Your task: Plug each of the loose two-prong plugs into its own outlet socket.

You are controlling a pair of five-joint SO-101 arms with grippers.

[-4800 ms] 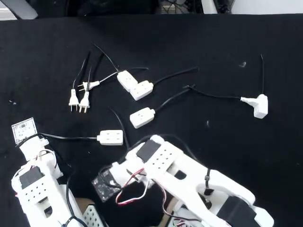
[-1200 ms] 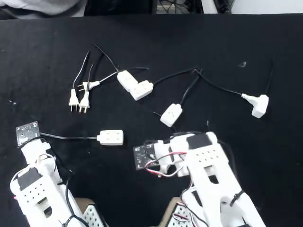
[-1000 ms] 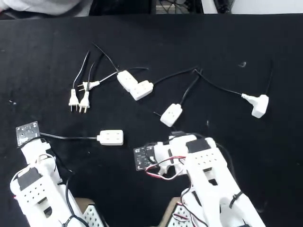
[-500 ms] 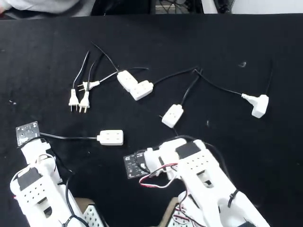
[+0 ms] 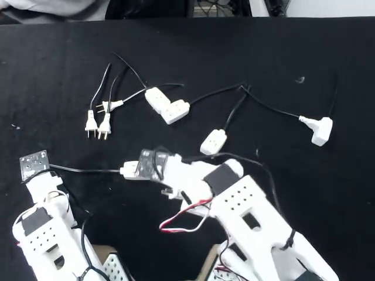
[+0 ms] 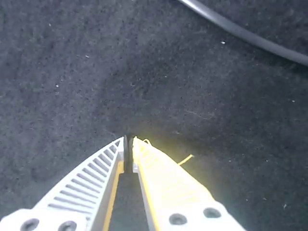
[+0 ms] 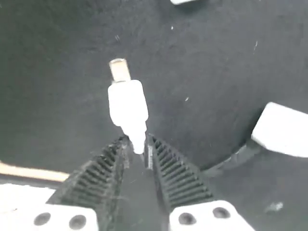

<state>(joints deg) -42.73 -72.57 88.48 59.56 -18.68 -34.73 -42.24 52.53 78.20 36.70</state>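
My right gripper (image 7: 136, 144) is shut on the neck of a white two-prong plug (image 7: 126, 103), whose prongs (image 7: 118, 70) point away from it over the black mat. A white outlet socket (image 7: 284, 130) lies close beside the gripper. From above, the right arm (image 5: 234, 199) stretches to the socket (image 5: 131, 170) left of centre and covers part of it. Three loose plugs (image 5: 98, 124) lie together at the far left. Two joined sockets (image 5: 167, 105) and a single socket (image 5: 213, 141) lie mid-table. My left gripper (image 6: 129, 142) is shut on nothing, low over the mat.
A white socket with a plug (image 5: 319, 130) already in it rests at the right. Black cords (image 5: 234, 105) trail across the middle. A cord (image 6: 240, 33) runs just beyond the left gripper. The left arm (image 5: 41, 228) stands at the near left corner.
The right arm has moved forward to the socket left of centre. The single mid-table socket has shifted right. The left arm has not moved.
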